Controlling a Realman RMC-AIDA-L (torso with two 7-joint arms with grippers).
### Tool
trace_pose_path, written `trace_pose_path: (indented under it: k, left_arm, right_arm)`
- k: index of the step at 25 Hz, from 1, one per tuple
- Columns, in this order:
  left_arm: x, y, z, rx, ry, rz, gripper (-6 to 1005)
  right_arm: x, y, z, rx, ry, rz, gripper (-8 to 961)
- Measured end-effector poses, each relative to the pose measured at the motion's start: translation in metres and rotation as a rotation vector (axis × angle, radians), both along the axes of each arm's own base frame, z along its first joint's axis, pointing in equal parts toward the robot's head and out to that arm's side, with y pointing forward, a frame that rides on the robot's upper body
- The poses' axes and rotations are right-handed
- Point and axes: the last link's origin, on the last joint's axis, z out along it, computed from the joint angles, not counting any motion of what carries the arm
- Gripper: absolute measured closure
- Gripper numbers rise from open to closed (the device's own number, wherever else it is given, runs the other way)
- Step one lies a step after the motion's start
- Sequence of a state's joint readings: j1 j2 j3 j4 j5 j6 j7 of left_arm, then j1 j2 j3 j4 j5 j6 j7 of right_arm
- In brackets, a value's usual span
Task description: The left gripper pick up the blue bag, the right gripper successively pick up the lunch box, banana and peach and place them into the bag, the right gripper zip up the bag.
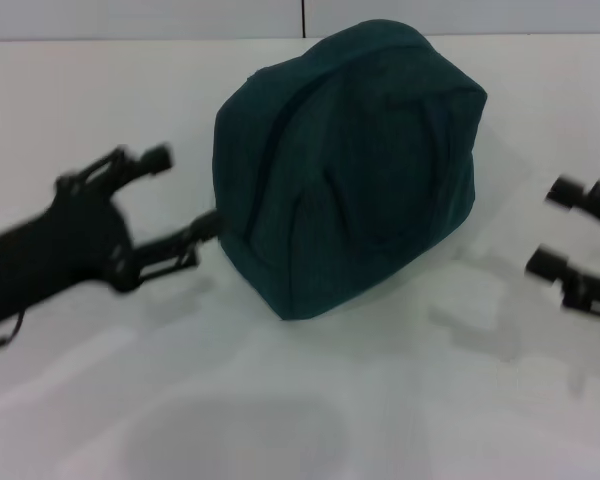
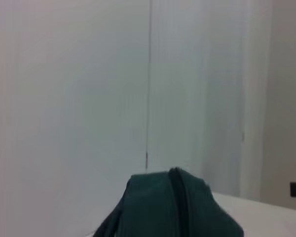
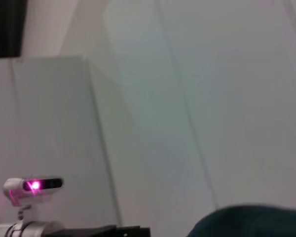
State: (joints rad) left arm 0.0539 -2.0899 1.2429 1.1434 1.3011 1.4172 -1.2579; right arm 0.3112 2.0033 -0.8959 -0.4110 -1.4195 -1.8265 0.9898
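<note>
The blue bag [image 1: 348, 165] stands bulging in the middle of the white table [image 1: 280, 400], a dark zip line running along its upper left side. My left gripper [image 1: 185, 192] is open just left of the bag, its lower fingertip [image 1: 208, 226] at the bag's left edge. My right gripper [image 1: 552, 227] is open at the right border, apart from the bag. The left wrist view shows the bag's top [image 2: 172, 207] with the zip seam, and the right wrist view shows a corner of the bag [image 3: 251, 222]. The lunch box, banana and peach are out of view.
A pale wall [image 1: 140, 18] runs behind the table's far edge. A small device with a pink light [image 3: 33, 185] shows in the right wrist view.
</note>
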Motion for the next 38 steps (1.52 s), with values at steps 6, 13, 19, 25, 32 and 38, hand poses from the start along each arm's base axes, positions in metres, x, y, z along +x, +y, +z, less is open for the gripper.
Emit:
trace_pose_path:
  k: [6, 13, 19, 25, 32, 38]
  left_arm:
    - [-0.041, -0.032, -0.017, 0.033, -0.030, 0.030, 104]
    - [-0.062, -0.052, -0.041, 0.010, -0.027, 0.054, 104]
    - [-0.062, -0.057, -0.052, -0.025, -0.010, 0.032, 105]
    - [-0.062, -0.057, -0.052, -0.027, -0.015, 0.031, 105]
    - [-0.060, -0.058, -0.052, -0.033, -0.029, 0.023, 105]
    - [-0.060, -0.058, -0.053, -0.035, -0.031, 0.024, 104]
  right_arm:
    - [0.014, -0.014, -0.022, -0.014, -0.077, -0.022, 81]
    - [0.029, -0.022, -0.042, -0.025, -0.155, -0.089, 81]
    - [0.034, -0.024, -0.049, -0.022, -0.197, -0.098, 81]
    - [0.034, -0.022, -0.051, -0.018, -0.206, -0.099, 81]
    - [0.034, -0.022, -0.052, -0.017, -0.208, -0.098, 81]
    - [0.034, -0.022, -0.053, -0.018, -0.208, -0.099, 81]
